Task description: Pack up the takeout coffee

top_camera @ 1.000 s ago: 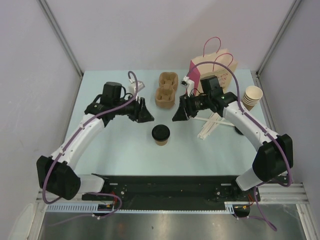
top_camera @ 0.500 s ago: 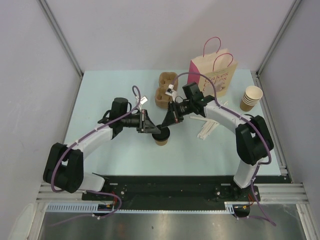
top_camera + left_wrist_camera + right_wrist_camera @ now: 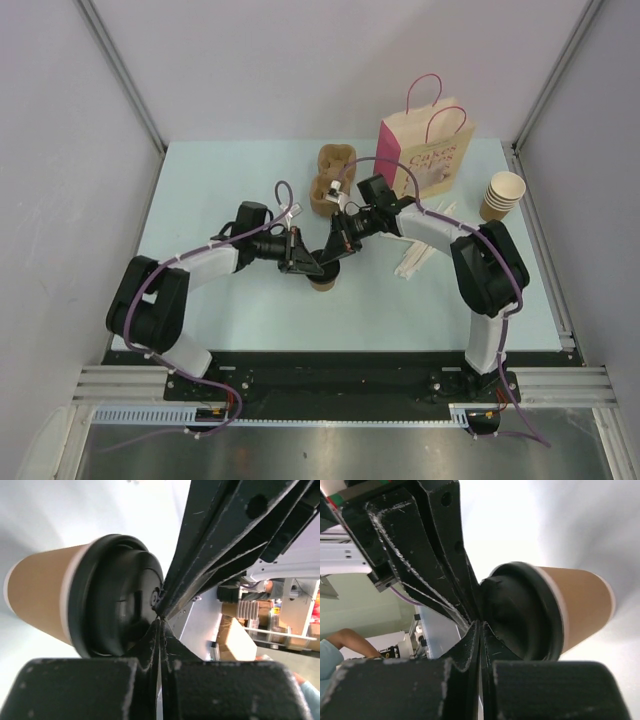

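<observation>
Both the left gripper [image 3: 159, 630] and right gripper [image 3: 480, 630] are sitting pinched fully closed on nothing, tips meeting at the black lid [image 3: 120, 600] of the takeout coffee [image 3: 45, 597] mid-tabletop [image 3: 220, 180], probably pressing it snug before bagging

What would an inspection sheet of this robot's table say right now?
Surface: pale green table, no spills seen.
Job's things: takeout coffee upright, black lid on; pink bag standing at the back.
Clutter: cup carrier, stack of cups, wooden sticks.
Grippers: left pincer and right pincer shut, tips meeting over the lid, holding nothing.
Cables: purple cable, no snag seen.
Surroundings: plain walls; a person's arm and shelves with boxes beyond the table.
</observation>
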Available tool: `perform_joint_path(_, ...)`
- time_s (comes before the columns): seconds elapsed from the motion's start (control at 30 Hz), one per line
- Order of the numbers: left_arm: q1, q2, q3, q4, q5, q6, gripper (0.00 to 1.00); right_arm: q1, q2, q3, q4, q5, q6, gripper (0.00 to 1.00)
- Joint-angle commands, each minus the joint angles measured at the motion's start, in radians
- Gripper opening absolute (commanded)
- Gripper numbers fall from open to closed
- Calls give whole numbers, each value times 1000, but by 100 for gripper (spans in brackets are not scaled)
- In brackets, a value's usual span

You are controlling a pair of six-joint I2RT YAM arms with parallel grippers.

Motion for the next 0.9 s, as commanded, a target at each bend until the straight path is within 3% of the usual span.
perform_joint_path(0.0,-1,64,16,-43,-38,43,0,0,52,1,-30,-29,-43,0)
perform_joint_path(0.47,19,177,37,-164,-123,136,0,-18,146,-33,-28,-15,-92,0)
perform_joint_path(0.87,49,251,20,-173,-187,162,0,-38,224,-48,-15,11,-104,0)
